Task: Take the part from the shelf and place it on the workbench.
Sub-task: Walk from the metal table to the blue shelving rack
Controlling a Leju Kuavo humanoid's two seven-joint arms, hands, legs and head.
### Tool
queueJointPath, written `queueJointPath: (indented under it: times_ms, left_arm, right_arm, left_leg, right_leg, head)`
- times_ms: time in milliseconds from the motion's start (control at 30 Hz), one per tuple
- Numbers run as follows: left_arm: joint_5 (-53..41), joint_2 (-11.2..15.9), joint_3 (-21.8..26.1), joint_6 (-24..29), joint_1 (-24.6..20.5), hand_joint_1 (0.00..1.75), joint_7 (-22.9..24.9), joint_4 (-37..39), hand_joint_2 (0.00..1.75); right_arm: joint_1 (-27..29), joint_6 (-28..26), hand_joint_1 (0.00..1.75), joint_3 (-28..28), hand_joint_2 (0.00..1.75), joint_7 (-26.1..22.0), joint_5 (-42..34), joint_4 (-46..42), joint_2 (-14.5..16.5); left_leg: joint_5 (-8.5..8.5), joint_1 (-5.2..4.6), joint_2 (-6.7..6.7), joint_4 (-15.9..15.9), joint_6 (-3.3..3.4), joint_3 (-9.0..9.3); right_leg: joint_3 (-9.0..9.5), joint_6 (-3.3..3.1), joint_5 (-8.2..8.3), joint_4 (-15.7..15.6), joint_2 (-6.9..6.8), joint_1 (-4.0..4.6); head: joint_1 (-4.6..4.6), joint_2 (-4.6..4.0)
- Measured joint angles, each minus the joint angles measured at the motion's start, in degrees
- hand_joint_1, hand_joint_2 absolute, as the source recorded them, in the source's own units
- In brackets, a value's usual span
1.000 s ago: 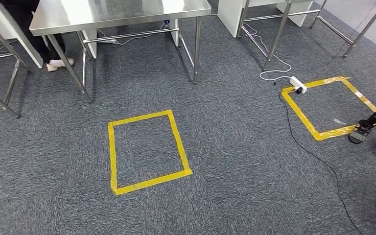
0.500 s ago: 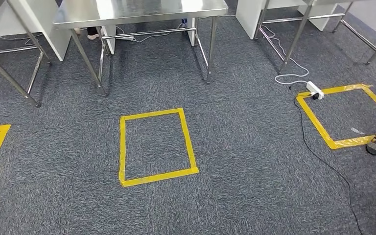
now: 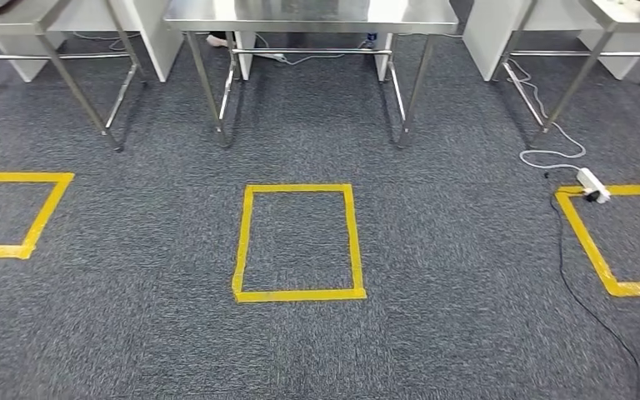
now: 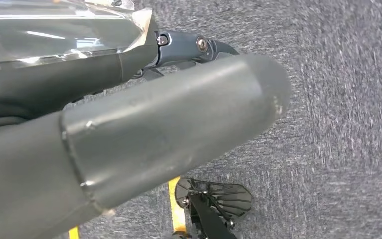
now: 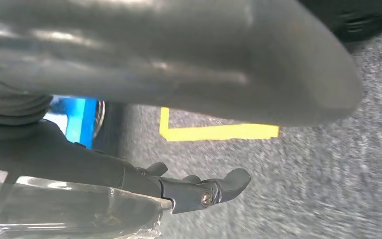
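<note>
No part was carried in front of the robot; the clear crinkled wrapping was on its own hands. The dark fingers (image 4: 189, 47) of the left hand (image 4: 129, 134) were stretched out over the floor, touching nothing, with the thick grey thumb standing apart. The right hand (image 5: 179, 64) mirrored this, its fingers (image 5: 204, 191) open and touching nothing. Neither hand curled around the part. It seemed to be clamped between the two hands, probably because it was too broad or too slippery for a single grasp, and so each hand counted as holding it. The head view looked forward and down over grey carpet (image 3: 450, 275) to a yellow taped square (image 3: 300, 294) straight ahead, most likely the standing mark, and beyond it to a steel worktop (image 3: 308, 14) where the part was presumably meant to go. That view gave the route and the goal, with a second taped square (image 3: 42, 212) off to one side and a white power strip (image 3: 592, 183) with its trailing cable on the other, a possible trip risk if the robot drifted that way. The wrist views supplied what the head view lacked, namely the open, empty hands above the floor. The right wrist view also caught a strip of yellow tape (image 5: 219, 132) and something blue (image 5: 77, 122) behind the hand
</note>
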Motion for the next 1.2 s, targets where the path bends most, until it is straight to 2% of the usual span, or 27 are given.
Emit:
queueJointPath:
  times_ms: [67, 100, 133, 200, 267, 300, 333, 367, 400, 433, 500, 533, 567, 633, 667, 700, 767, 833, 867, 900, 933, 967, 1000, 1067, 1133, 1167, 1200]
  left_arm:
    - [-0.16, -0.01, 0.0, 0.02, 0.0, 0.0, 0.01, -0.01, 0.0]
    - [-0.23, 0.03, 0.01, 0.03, 0.08, 0.0, 0.02, -0.01, 0.0]
    - [-0.3, 0.07, 0.01, 0.04, 0.16, 0.0, 0.02, -0.01, 0.0]
    - [-0.42, 0.09, 0.01, 0.05, 0.22, 0.0, 0.03, 0.02, 0.0]
    - [-0.52, 0.06, -0.01, 0.05, 0.07, 0.0, 0.13, 0.02, 0.0]
    - [-0.55, 0.06, -0.02, 0.06, 0.01, 0.0, 0.24, 0.02, 0.0]
    - [-0.57, 0.07, -0.02, 0.07, 0.03, 0.0, 0.37, 0.01, 0.0]
    - [-0.59, 0.07, -0.01, 0.1, 0.09, 0.0, 0.51, 0.01, 0.0]
    - [-0.6, 0.08, -0.01, 0.16, 0.14, 0.0, 0.63, 0.01, 0.0]
    - [-0.6, 0.09, 0.0, 0.27, 0.15, 0.0, 0.72, 0.01, 0.0]
    - [-0.6, 0.14, 0.0, 0.48, -0.05, 0.0, 0.82, 0.01, 0.0]
    - [-0.6, 0.14, 0.0, 0.55, -0.16, 0.0, 0.86, 0.0, 0.0]
    - [-0.6, 0.15, 0.01, 0.58, -0.19, 0.0, 0.9, 0.0, 0.0]
    - [-0.63, 0.14, 0.02, 0.63, -0.03, 0.0, 0.97, 0.01, 0.0]
    - [-0.7, 0.1, 0.02, 0.65, 0.05, 0.0, 0.99, 0.01, 0.0]
    - [-0.81, 0.09, 0.02, 0.67, 0.06, 0.0, 1.0, 0.01, 0.0]
    - [-1.03, 0.09, 0.02, 0.67, -0.05, 0.0, 0.99, 0.01, 0.0]
    - [-1.11, 0.13, 0.02, 0.67, -0.07, 0.0, 0.98, 0.01, 0.0]
    - [-1.13, 0.13, 0.02, 0.67, -0.01, 0.0, 0.98, 0.01, 0.0]
    - [-1.14, 0.11, 0.02, 0.66, 0.04, 0.0, 0.95, 0.01, 0.0]
    - [-1.14, 0.09, 0.02, 0.66, 0.07, 0.0, 0.88, 0.01, 0.0]
    - [-1.14, 0.07, 0.02, 0.67, 0.08, 0.0, 0.78, 0.01, 0.0]
    - [-1.13, 0.07, 0.04, 0.74, 0.06, 0.0, 0.67, 0.01, 0.0]
    - [-1.09, 0.18, 0.21, 1.04, 0.05, 0.0, 0.49, 0.0, 0.0]
    - [-0.86, 0.38, 0.53, 1.46, 0.19, 0.0, 0.17, -0.01, 0.0]
    - [-0.64, 0.44, 0.73, 1.66, 0.28, 0.0, -0.05, 0.0, 0.0]
    - [-0.39, 0.48, 0.94, 1.87, 0.34, 0.0, -0.31, 0.0, 0.0]
  right_arm:
    - [-0.04, 0.16, 0.0, 0.2, 0.0, -0.19, 0.07, 0.0, -0.03]
    - [-0.06, 0.29, 0.0, 0.31, 0.0, -0.27, 0.09, 0.0, -0.03]
    - [-0.11, 0.4, 0.0, 0.41, 0.0, -0.32, 0.1, 0.01, -0.01]
    - [-0.09, 0.57, 0.0, 0.55, 0.0, -0.38, 0.07, 0.02, 0.04]
    - [0.08, 0.7, 0.0, 0.57, 0.0, -0.35, 0.01, 0.05, 0.07]
    - [0.19, 0.77, 0.0, 0.58, 0.0, -0.33, -0.01, 0.06, 0.07]
    - [0.26, 0.83, 0.0, 0.59, 0.0, -0.3, -0.02, 0.06, 0.07]
    - [0.29, 0.9, 0.0, 0.61, 0.0, -0.27, -0.01, 0.07, 0.07]
    - [0.28, 0.96, 0.0, 0.64, 0.0, -0.25, 0.01, 0.07, 0.1]
    - [0.25, 1.03, 0.0, 0.69, 0.0, -0.22, 0.04, 0.07, 0.16]
    - [0.21, 1.16, 0.0, 0.83, 0.0, -0.21, 0.1, 0.07, 0.3]
    - [0.18, 1.21, 0.0, 0.89, 0.0, -0.21, 0.12, 0.07, 0.35]
    - [0.14, 1.26, 0.0, 0.95, 0.0, -0.2, 0.13, 0.07, 0.38]
    - [0.0, 1.39, 0.0, 1.02, 0.0, -0.2, 0.13, 0.07, 0.4]
    - [-0.04, 1.45, 0.0, 1.04, 0.0, -0.19, 0.13, 0.07, 0.4]
    - [-0.04, 1.51, 0.0, 1.06, 0.0, -0.19, 0.12, 0.07, 0.43]
    - [0.11, 1.6, 0.0, 1.07, 0.0, -0.18, 0.11, 0.08, 0.49]
    - [0.33, 1.68, 0.0, 1.08, 0.0, -0.17, 0.11, 0.09, 0.52]
    - [0.42, 1.69, 0.0, 1.08, 0.0, -0.16, 0.11, 0.09, 0.53]
    - [0.46, 1.7, 0.0, 1.08, 0.0, -0.16, 0.12, 0.09, 0.53]
    - [0.47, 1.72, 0.0, 1.08, 0.0, -0.16, 0.14, 0.09, 0.53]
    - [0.46, 1.74, 0.0, 1.09, 0.0, -0.17, 0.18, 0.09, 0.54]
    - [0.43, 1.78, 0.0, 1.11, 0.0, -0.21, 0.24, 0.09, 0.55]
    - [0.34, 1.83, 0.0, 1.21, 0.0, -0.32, 0.45, 0.1, 0.63]
    - [0.23, 1.88, 0.0, 1.51, 0.0, -0.37, 0.78, 0.11, 0.79]
    - [0.17, 1.9, 0.0, 1.73, 0.0, -0.34, 0.99, 0.11, 0.88]
    - [0.18, 1.91, 0.0, 1.96, 0.0, -0.3, 1.23, 0.11, 1.01]
  left_leg:
    - [0.14, -0.11, -0.93, 0.1, -0.63, -0.39]
    - [0.28, 0.0, -1.39, 0.07, -0.95, -0.62]
    - [0.2, 0.15, -1.23, 0.28, -1.24, -0.88]
    - [-1.74, 0.26, 0.88, 3.02, -1.74, -2.27]
    - [-5.75, 0.31, 3.37, 9.86, -2.17, -5.43]
    - [-7.41, 0.37, 3.8, 13.57, -2.37, -7.17]
    - [-8.13, 0.42, 4.04, 16.02, -2.51, -8.31]
    - [-7.8, 0.46, 4.24, 16.53, -2.57, -8.47]
    - [-6.45, 0.49, 4.53, 14.69, -2.54, -7.43]
    - [-4.56, 0.5, 5.25, 11.04, -2.42, -5.39]
    - [-1.88, 0.3, 7.5, 3.47, -2.0, -1.28]
    - [-1.35, 0.17, 8.17, 1.35, -1.74, -0.22]
    - [-1.29, -0.02, 8.22, 0.57, -1.5, 0.05]
    - [-0.96, -0.08, 6.93, 0.36, -0.82, 0.0]
    - [-0.7, -0.04, 6.36, 0.16, -0.42, 0.09]
    - [-0.38, 0.09, 5.8, -0.03, 0.03, 0.14]
    - [0.05, 0.21, 4.59, -0.18, 0.63, -0.08]
    - [0.22, 0.21, 3.12, -0.14, 0.8, -0.35]
    - [0.27, 0.2, 2.32, -0.12, 0.78, -0.39]
    - [0.32, 0.2, 1.51, -0.09, 0.7, -0.37]
    - [0.37, 0.21, 0.7, -0.05, 0.6, -0.33]
    - [0.41, 0.22, -0.07, 0.01, 0.43, -0.34]
    - [0.38, 0.11, -0.78, 0.18, 0.16, -0.4]
    - [0.36, -0.04, -1.77, 0.42, -0.45, -0.69]
    - [0.48, 0.1, -2.43, 0.51, -1.04, -1.03]
    - [0.22, 0.19, -1.76, 0.89, -1.3, -1.3]
    - [-0.6, 0.24, -0.5, 2.06, -1.56, -1.86]
  right_leg:
    - [0.65, -0.54, 0.59, -2.15, 0.58, 0.15]
    - [0.71, -0.94, 0.76, -2.18, 0.01, 0.09]
    - [0.8, -1.32, 0.94, -2.23, -0.51, -0.03]
    - [0.93, -2.25, 1.36, -2.42, -1.69, -0.34]
    - [0.74, -2.82, 1.47, -2.44, -2.99, -0.18]
    - [0.63, -2.92, 1.45, -2.42, -3.7, -0.07]
    - [0.54, -2.95, 1.43, -2.4, -4.43, 0.01]
    - [0.48, -2.97, 1.41, -2.39, -5.13, 0.06]
    - [0.48, -2.97, 1.39, -2.38, -5.75, 0.08]
    - [0.55, -2.94, 1.34, -2.38, -6.35, 0.11]
    - [0.59, -2.7, 1.12, -2.32, -7.37, 0.51]
    - [0.68, -2.5, 0.98, -2.29, -7.87, 0.75]
    - [0.73, -2.31, 0.89, -2.28, -8.37, 0.98]
    - [0.83, -1.78, 0.7, -2.2, -9.15, 1.13]
    - [0.6, -1.56, 0.21, -1.59, -8.54, 1.08]
    - [-0.1, -1.49, -0.83, 0.03, -7.28, 1.0]
    - [-3.09, -1.8, -4.27, 6.78, -4.13, 0.7]
    - [-6.39, -1.8, -6.83, 13.85, -2.92, 0.56]
    - [-6.88, -1.46, -6.81, 14.9, -2.77, 0.49]
    - [-6.22, -0.94, -5.79, 13.51, -2.64, 0.39]
    - [-4.65, -0.4, -4.11, 10.12, -2.28, 0.2]
    - [-2.69, 0.06, -2.3, 5.73, -1.29, -0.07]
    - [-1.17, 0.19, -0.83, 2.04, -0.39, -0.19]
    - [0.09, -0.21, 0.41, -1.44, 0.62, -0.21]
    - [0.26, -1.05, 0.68, -1.48, -0.41, -0.15]
    - [0.38, -1.42, 0.84, -1.53, -0.93, -0.22]
    - [0.46, -1.89, 1.01, -1.59, -1.53, -0.33]
  head:
    - [-0.05, 0.0]
    - [-0.08, 0.0]
    - [-0.08, 0.0]
    - [-0.32, 0.0]
    - [-0.59, 0.0]
    - [-0.64, 0.0]
    - [-0.63, 0.0]
    - [-0.65, 0.0]
    - [-0.64, 0.0]
    - [-0.65, 0.0]
    - [-0.64, 0.0]
    - [-0.6, 0.0]
    - [-0.54, 0.0]
    - [-0.49, 0.0]
    - [-0.46, 0.0]
    - [-0.44, 0.0]
    - [-0.31, 0.0]
    - [-0.3, 0.0]
    - [-0.28, 0.0]
    - [-0.29, 0.0]
    - [-0.29, 0.0]
    - [-0.25, 0.0]
    - [-0.27, 0.0]
    - [-0.33, 0.0]
    - [-0.39, 0.0]
    - [-0.39, 0.0]
    - [-0.54, 0.0]
